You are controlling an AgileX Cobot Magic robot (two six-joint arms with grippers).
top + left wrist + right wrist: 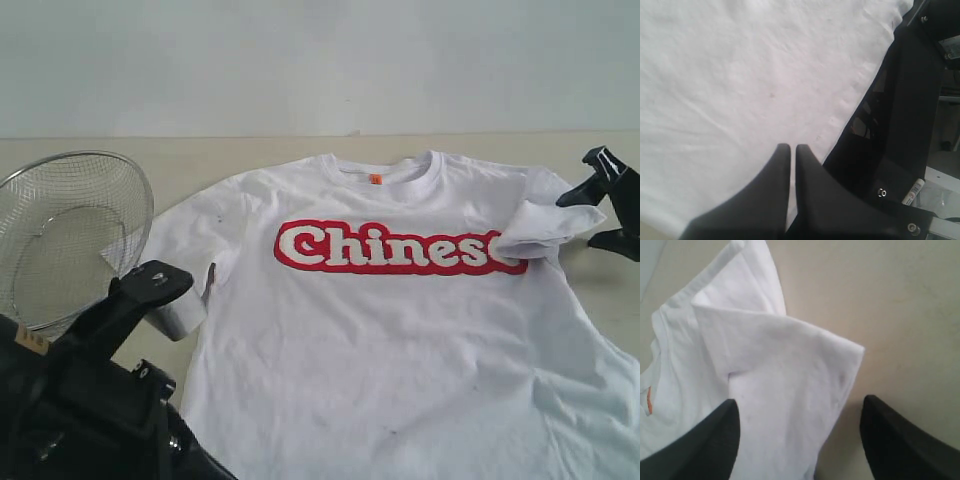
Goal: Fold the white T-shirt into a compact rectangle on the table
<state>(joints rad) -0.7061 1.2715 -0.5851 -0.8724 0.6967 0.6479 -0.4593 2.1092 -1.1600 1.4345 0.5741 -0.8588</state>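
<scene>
Where the table ends, a pale wall rises.

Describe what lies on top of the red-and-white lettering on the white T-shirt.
A short sleeve of the white cotton T-shirt, folded inward, lies over the end of its red-and-white bubble lettering. "Chines" is readable; the final letter is mostly covered.

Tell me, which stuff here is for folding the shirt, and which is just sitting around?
For the job:
- white T-shirt
- table, which it lies on

Just lying about:
- wire-mesh basket, beside the shirt
</scene>
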